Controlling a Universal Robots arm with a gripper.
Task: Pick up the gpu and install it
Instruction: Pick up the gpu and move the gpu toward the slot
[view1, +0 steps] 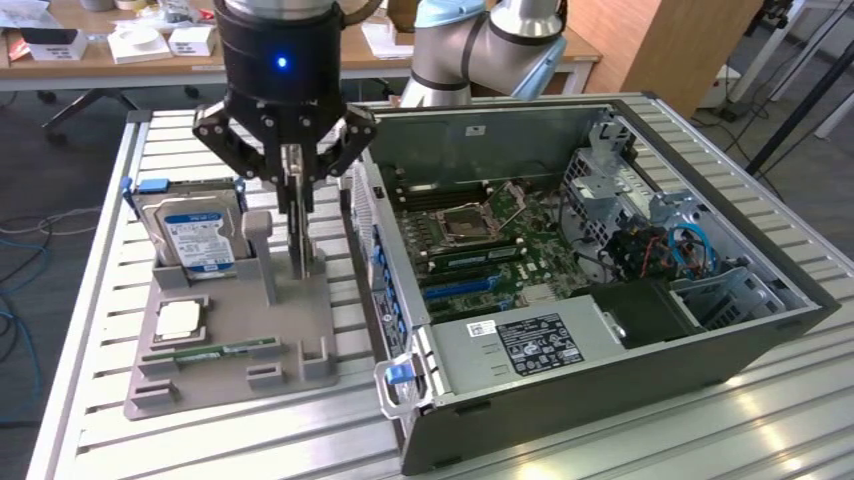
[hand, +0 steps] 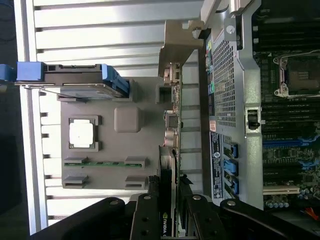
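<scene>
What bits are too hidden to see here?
- Face of the gpu: edge-on in both views; the gripper covers its top in the exterior view.
- Label on the hard drive: writing too small in the exterior view.
- Much of the case: cut off at the wrist view's edge.

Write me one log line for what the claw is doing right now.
claw: closed on gpu | gpu: upright at gray holder | computer case: open, gpu not installed
</scene>
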